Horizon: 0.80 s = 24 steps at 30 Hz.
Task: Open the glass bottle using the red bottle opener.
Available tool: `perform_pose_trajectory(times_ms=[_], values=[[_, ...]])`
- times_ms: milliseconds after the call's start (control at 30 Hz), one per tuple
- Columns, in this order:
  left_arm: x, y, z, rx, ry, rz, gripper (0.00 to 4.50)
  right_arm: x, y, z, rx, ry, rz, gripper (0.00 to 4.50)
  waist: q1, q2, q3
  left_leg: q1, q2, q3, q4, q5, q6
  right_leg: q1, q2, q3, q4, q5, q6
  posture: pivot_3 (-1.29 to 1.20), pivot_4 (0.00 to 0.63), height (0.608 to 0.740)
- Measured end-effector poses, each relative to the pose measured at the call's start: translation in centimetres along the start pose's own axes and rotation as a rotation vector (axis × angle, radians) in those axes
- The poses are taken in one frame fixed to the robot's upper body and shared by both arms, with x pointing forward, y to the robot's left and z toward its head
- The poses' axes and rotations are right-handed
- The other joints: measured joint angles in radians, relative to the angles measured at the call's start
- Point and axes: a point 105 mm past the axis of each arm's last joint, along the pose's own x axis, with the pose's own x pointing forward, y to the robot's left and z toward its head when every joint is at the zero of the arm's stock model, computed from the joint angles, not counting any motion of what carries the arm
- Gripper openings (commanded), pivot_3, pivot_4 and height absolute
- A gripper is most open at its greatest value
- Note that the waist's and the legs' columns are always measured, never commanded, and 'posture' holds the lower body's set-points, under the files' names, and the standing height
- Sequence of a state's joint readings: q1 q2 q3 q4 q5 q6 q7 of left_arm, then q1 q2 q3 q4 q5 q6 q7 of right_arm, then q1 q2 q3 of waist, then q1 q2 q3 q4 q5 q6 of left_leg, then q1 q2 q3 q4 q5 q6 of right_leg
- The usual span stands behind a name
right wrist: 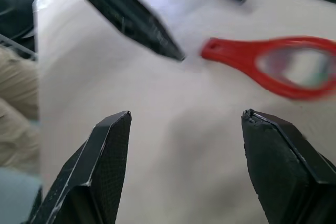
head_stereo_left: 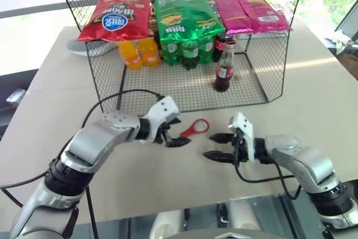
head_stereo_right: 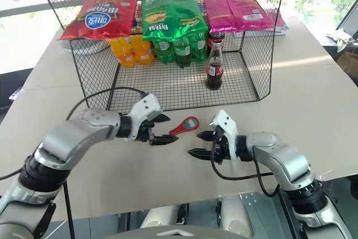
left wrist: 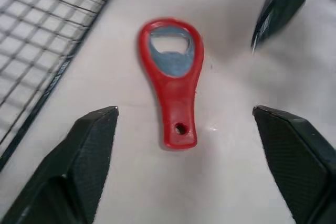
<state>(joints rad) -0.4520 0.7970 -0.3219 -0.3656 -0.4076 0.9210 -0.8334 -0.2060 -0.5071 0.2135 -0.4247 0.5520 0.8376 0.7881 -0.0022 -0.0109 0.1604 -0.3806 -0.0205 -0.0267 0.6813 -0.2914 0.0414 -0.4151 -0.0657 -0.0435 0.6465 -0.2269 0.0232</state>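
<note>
The glass bottle [head_stereo_left: 225, 66] stands upright on the floor of the wire basket, near its open front; it holds dark drink, wears a red label and its cap is on. The red bottle opener [head_stereo_left: 195, 127] lies flat on the table just outside the basket, between my two grippers. My left gripper [head_stereo_left: 178, 131] is open, its fingertips on either side of the opener's handle end [left wrist: 178, 129] and apart from it. My right gripper [head_stereo_left: 208, 146] is open too, pointing toward the left gripper, just right of the opener's ring [right wrist: 294, 66]. Nothing is held.
The wire basket [head_stereo_left: 268, 54] has mesh walls at the sides and back. Red [head_stereo_left: 117, 15], green [head_stereo_left: 184, 15] and pink [head_stereo_left: 249, 12] snack bags lie over orange [head_stereo_left: 140, 51] and green [head_stereo_left: 187, 51] soda bottles. A white dish [head_stereo_left: 84, 48] sits left of the basket.
</note>
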Motion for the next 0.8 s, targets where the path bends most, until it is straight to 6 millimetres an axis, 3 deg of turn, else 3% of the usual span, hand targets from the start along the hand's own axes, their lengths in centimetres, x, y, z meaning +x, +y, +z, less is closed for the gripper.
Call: perform_pose_trajectory(times_ms=[133, 167, 233, 333, 467, 800], values=[[1.1, 0.4, -0.1, 0.081, 0.032, -0.012, 4.18, -0.5, -0.4, 0.0, 0.013, -0.015, -0.084, 3.36, 0.010, 0.000, 0.000, 0.001, 0.000, 0.000, 0.000, -0.002, 0.004, 0.000, 0.000, 0.000, 0.000, 0.000, 0.000, 0.00, 0.150, 0.740], [1.5, 0.5, -0.1, 0.118, 0.041, -0.014, 3.92, -0.5, -0.4, 0.2, 0.011, -0.023, -0.102, 3.36, 0.018, 0.000, 0.000, 0.001, 0.000, 0.000, 0.000, -0.002, 0.004, 0.001, 0.000, -0.001, 0.000, 0.000, 0.000, 0.00, 0.150, 0.740], [1.9, 0.8, -0.2, 0.152, 0.050, -0.001, 3.38, -0.3, -0.2, 0.5, 0.008, -0.048, -0.124, 3.36, 0.024, 0.000, -0.001, 0.001, -0.001, -0.001, 0.000, -0.002, 0.005, 0.002, 0.001, -0.002, 0.000, 0.000, 0.000, 0.00, 0.150, 0.740], [2.0, 1.3, -0.2, 0.170, 0.051, 0.009, 1.91, -0.5, -0.3, 0.6, 0.031, -0.076, -0.181, 3.36, 0.022, 0.000, -0.001, 0.001, -0.001, -0.001, 0.002, -0.002, 0.006, 0.002, 0.002, -0.001, 0.000, 0.000, 0.000, 0.00, 0.150, 0.740], [1.9, 1.6, 0.1, 0.177, 0.031, 0.017, 0.41, -0.8, -0.8, 0.3, 0.078, -0.093, -0.247, 3.36, 0.017, 0.001, -0.002, 0.001, -0.001, -0.001, 0.002, -0.002, 0.005, 0.002, 0.003, -0.001, 0.000, 0.000, 0.000, 0.00, 0.150, 0.740], [1.7, 0.5, 0.3, 0.110, -0.133, -0.015, 0.40, 0.0, -0.9, 1.6, 0.188, -0.204, -0.278, 3.36, 0.016, 0.000, -0.001, -0.001, -0.001, -0.001, 0.001, -0.002, 0.005, 0.001, 0.001, -0.001, -0.002, 0.000, 0.000, 0.00, 0.150, 0.740]])
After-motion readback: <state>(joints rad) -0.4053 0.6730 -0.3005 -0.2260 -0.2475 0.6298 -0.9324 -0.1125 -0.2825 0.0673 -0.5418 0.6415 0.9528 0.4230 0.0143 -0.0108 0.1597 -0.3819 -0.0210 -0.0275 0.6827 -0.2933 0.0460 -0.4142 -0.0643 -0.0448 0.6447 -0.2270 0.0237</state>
